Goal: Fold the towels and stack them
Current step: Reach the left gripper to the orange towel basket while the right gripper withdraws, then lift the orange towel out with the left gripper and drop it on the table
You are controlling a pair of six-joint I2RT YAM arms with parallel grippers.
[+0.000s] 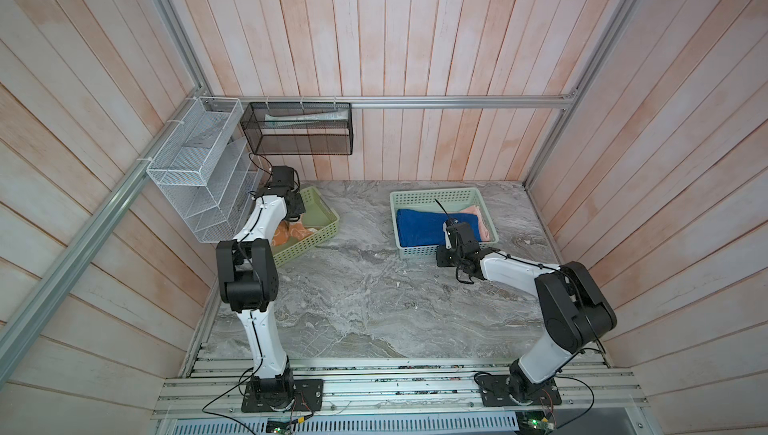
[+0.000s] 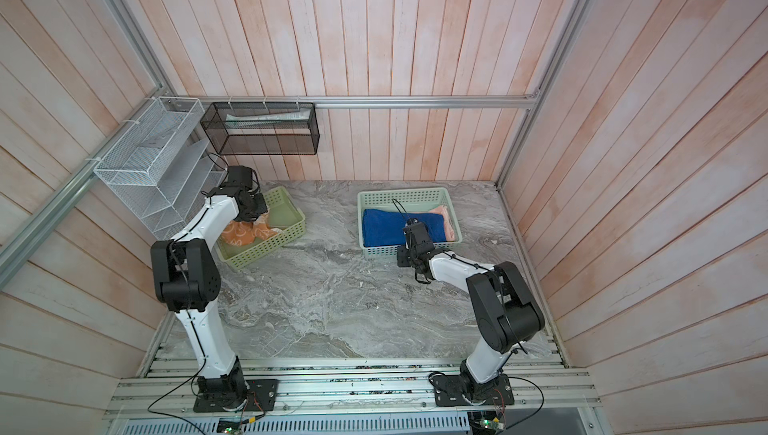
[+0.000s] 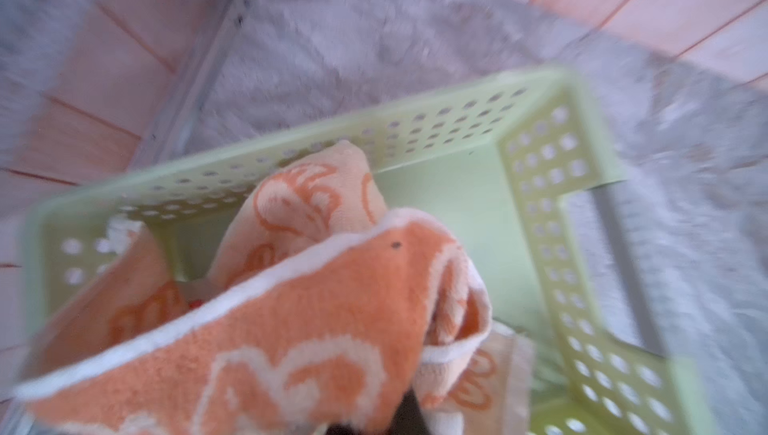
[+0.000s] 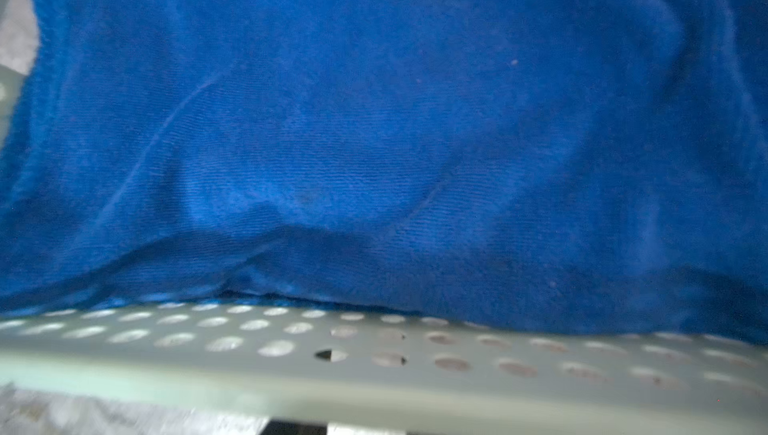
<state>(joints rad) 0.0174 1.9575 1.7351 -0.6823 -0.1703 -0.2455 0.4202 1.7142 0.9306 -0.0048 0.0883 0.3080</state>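
An orange towel [image 1: 291, 232] [image 2: 241, 234] with cream figures lies bunched in the yellow-green basket [image 1: 328, 225] [image 2: 291, 229] at the back left. My left gripper [image 1: 296, 216] [image 2: 254, 214] reaches down into that basket and is shut on the orange towel [image 3: 291, 320], which drapes over the jaws and hides them in the left wrist view. A folded royal blue towel [image 1: 419, 227] [image 2: 382, 227] [image 4: 374, 121] lies on a salmon-pink towel [image 1: 478, 219] [image 2: 444, 221] in the pale green basket [image 1: 432, 195] [image 2: 399, 194]. My right gripper [image 1: 453, 224] [image 2: 412, 224] is at that basket's near wall [image 4: 374, 354], its jaws barely showing.
A white wire rack [image 1: 195, 171] and a black mesh basket [image 1: 297, 129] hang on the rails at the back left, close above the left arm. Wooden walls enclose the marble tabletop [image 1: 365, 295] on three sides. Both arm bases stand on the front rail.
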